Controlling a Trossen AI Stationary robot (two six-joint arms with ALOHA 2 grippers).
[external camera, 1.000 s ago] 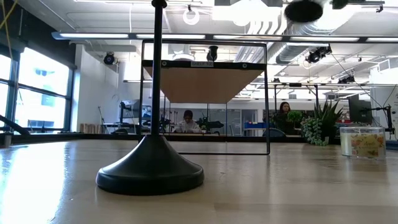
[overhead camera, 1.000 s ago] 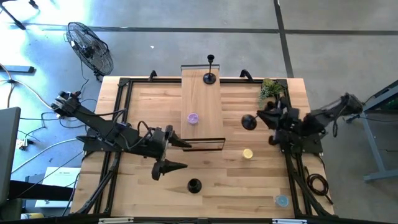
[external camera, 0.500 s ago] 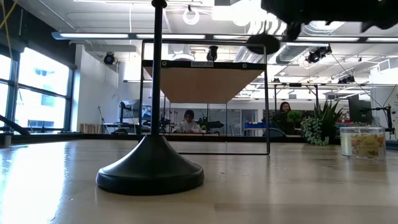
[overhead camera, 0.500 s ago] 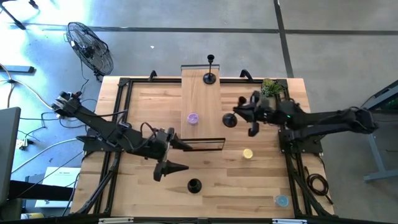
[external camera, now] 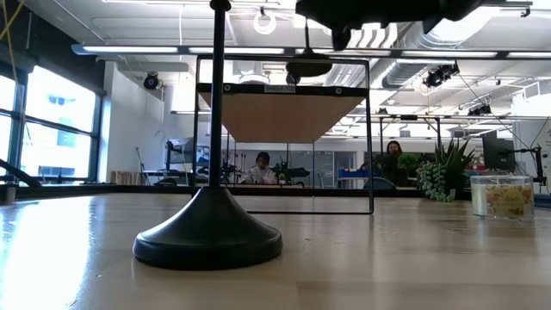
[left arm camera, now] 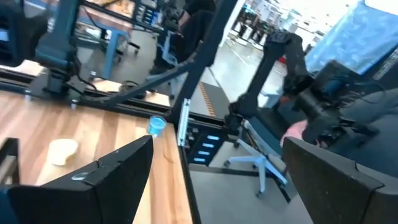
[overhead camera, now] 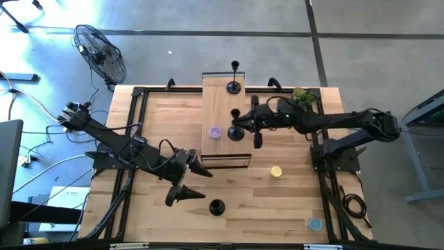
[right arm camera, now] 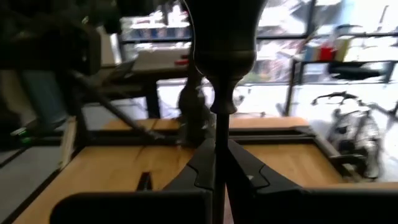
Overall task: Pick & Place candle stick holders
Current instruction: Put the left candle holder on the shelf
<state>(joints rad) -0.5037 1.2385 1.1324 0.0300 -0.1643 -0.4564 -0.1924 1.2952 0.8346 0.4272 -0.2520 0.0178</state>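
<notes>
Matte-black metal candle stick holder w/ round disc base, thin stem and tiny cup (overhead camera: 236,132) is in my right gripper (overhead camera: 254,123), whose fingers are pinched tight on the stem. In the right wrist view the stem (right arm camera: 217,143) runs straight up between my two dark fingers to the cup, so its long axis is roughly upright, base hanging below the grip. In the overhead view the disc base sits over the raised light-wood shelf board on a thin black wire frame (overhead camera: 223,97), about mid-length, just beside the small purple candle (overhead camera: 215,132) and clear of it. The low view shows that base (external camera: 308,66) hovering a little above the shelf top, not touching. So the move ahead, as I judge it, is straight down: shelf lies directly under the base, stem already vertical, no tilt needed. A second black holder (overhead camera: 234,86) stands at the shelf's far end, well apart from mine. A third black holder w/ wide domed base (overhead camera: 217,207) stands on the pale wood-plank table (overhead camera: 291,201) near the front edge; it fills the low view. My left gripper (overhead camera: 187,182) is by far the nearer arm to that one: it hovers just beside it, off toward my left side, fingers spread wide and holding nothing. A small yellow candle (overhead camera: 276,171) sits on the table to the right of the shelf frame, out of both paths.
</notes>
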